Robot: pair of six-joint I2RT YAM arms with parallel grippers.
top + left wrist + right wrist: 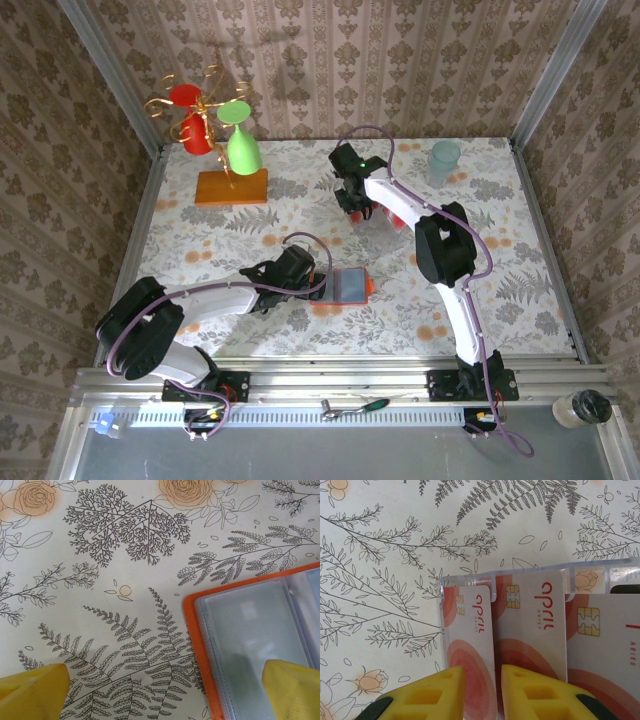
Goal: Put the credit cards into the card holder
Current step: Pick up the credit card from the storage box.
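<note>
Right claw [483, 672] hangs over the far middle of the table with its yellow fingers [540, 695] drawn close, a narrow slit between them; whether they nip anything I cannot tell. Just beneath them the credit cards [530, 615] sit side by side in a clear slotted rack [465, 580]. They are pale pink with red rings, printed faces toward the wrist camera, long edges running straight away from the fingers and chip ends farthest from them. Left claw [163, 670] sits low at the near middle, its jaws spread wide and holding nothing, one finger over bare cloth and the other over the card holder [250, 640]. That wallet lies open and flat just right of the claw, grey sleeves upward, orange rim showing, a little longer left to right in the top view; the cards lie farther off and to its right. Beneath everything spreads a cream tablecloth [520, 270] printed with dark ferns and orange roses. At the far left stands an orange block [232, 188] bearing a gold wire stand with red and green glasses, at the far right a pale teal cup [444, 160], and brown damask wallpaper [400, 60] closes the left, far and right sides
</note>
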